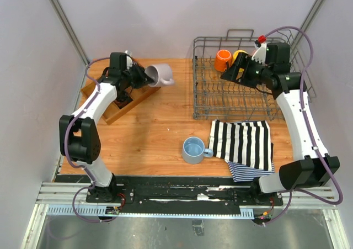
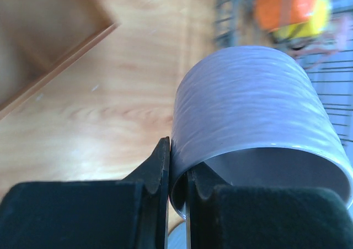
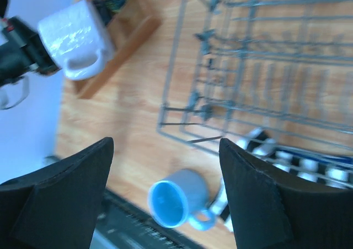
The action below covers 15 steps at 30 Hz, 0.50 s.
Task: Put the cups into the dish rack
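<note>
Left jaws clamped on grey mug (image 1: 160, 75) rim above desk (image 1: 157, 134), right jaws apart over dish rack (image 1: 220, 102), light blue mug (image 1: 193, 150) on desk

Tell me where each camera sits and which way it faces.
Top: fixed above and behind, looking down on the table, rack, left arm and right arm.
Left wrist: on the left arm, looking along the left gripper, shut on the rim of the grey mug, toward the rack.
Right wrist: on the right arm over the rack, looking down past the open right gripper at the blue mug.
Shared: all three show the grey mug; top and right wrist show the blue mug.
</note>
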Available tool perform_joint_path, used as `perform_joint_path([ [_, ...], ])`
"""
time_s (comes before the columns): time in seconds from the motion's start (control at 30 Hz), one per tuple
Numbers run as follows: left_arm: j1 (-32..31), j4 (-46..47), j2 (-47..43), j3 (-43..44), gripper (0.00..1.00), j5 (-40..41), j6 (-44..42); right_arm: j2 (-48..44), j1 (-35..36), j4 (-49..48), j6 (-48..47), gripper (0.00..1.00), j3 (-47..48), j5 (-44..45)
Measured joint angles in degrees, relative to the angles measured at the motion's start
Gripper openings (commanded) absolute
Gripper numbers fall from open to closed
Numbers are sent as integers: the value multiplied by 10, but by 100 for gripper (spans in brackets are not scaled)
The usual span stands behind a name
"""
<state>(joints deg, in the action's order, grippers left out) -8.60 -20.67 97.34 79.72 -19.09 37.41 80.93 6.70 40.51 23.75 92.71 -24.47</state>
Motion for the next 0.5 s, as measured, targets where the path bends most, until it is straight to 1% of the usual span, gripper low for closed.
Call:
perform_joint_path([
  [0.07,-2,67,-4,0,0,-28,16,2,0,-19,50,77,-10,-54],
  [0.13,-7,141,-4,0,1,-53,35,0,0,-58,111,77,-41,-114],
  [0.23,-21,253,-2,0,0,-82,72,1,0,-105,186,78,-85,-177],
  [0.3,-36,318,6,7,1,-98,94,3,0,-135,234,78,-106,-209],
  [0.37,-56,374,26,33,0,-111,114,3,0,-177,282,78,-123,-237],
  [0.5,-99,462,77,89,0,-133,150,3,2,-285,375,78,-160,-272],
])
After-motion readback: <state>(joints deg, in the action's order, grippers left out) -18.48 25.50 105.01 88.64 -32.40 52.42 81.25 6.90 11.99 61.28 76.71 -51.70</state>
